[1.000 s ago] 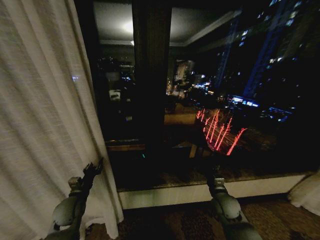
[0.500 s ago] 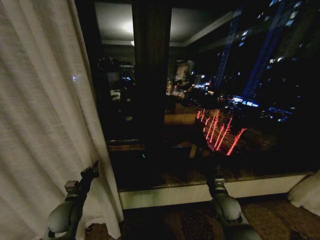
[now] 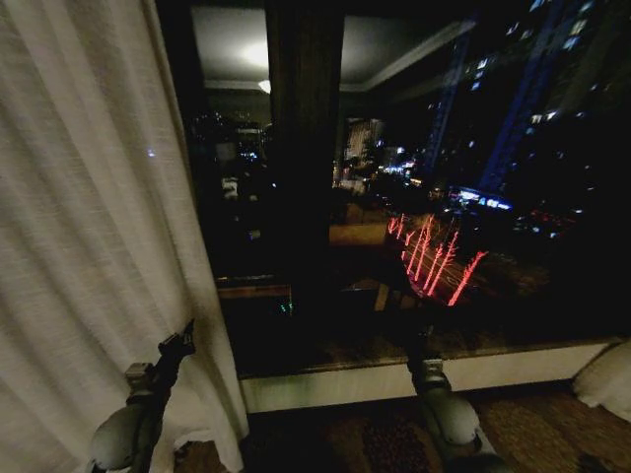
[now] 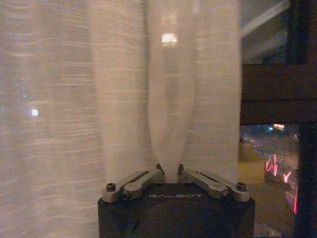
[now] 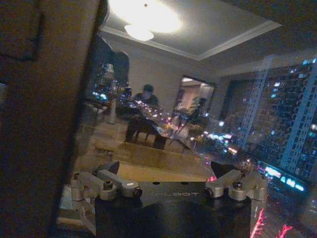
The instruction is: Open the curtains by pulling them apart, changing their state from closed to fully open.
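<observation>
Curtains: left panel (image 3: 89,246) drawn to left side, left hand (image 4: 168,171) clamped on pinched fold near its inner edge. Window glass (image 3: 444,197) bare across middle. Right hand (image 5: 171,187) apart, empty, facing glass. Right panel (image 3: 603,379) bunched at far right. Judged: final leftward pull; next, release fold.

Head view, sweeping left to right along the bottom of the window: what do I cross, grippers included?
Left curtain panel → left gripper, shut on that panel's edge fold → dark window post → right gripper, open in front of the glass → bunched right curtain panel at the frame's edge.
</observation>
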